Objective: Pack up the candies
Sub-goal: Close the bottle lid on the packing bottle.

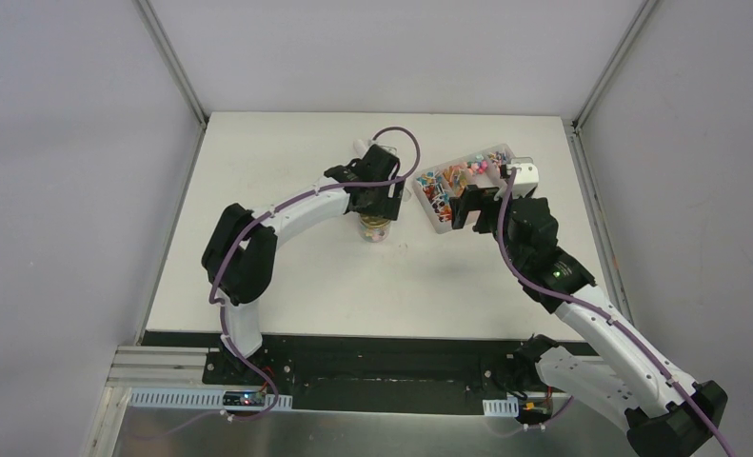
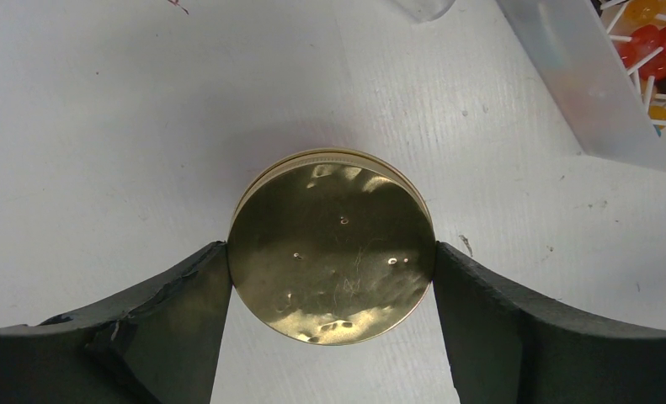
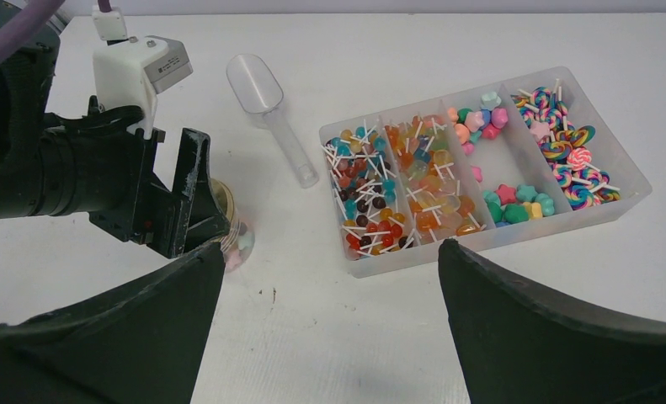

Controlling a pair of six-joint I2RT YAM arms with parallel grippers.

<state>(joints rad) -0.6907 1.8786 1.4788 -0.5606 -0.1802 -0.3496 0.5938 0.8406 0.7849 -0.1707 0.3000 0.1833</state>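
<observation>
Left gripper [image 2: 331, 252] is clamped on the gold lid [image 2: 332, 215], with one finger pressed to each side of the rim. The lid is held level on top of the jar [image 1: 376, 228], judged so it can be seated or twisted shut. Whether it is fully seated cannot be told.

The jar is stood on the table [image 1: 287, 162] around the middle, just left of the tray, so the lid can be worked without the jar being lifted. A few pale pink and green candies [image 3: 245, 241] are seen through the glass under the lid. Filling is judged done and capping in hand.

The clear scoop [image 3: 270, 101] is laid flat between jar and tray, touched by nothing and judged no longer needed.

Most candies are left in the tray [image 3: 401, 255], just right of the middle of the table, sorted into four compartments. Stick lollies are kept in the left two, stars and hearts in the thinned-out third, swirl lollipops in the rightmost.

Right gripper [image 3: 331, 252] is hung at the tray's near wall with jaws spread wide and nothing between them. It is judged parked clear of the left arm's work.
</observation>
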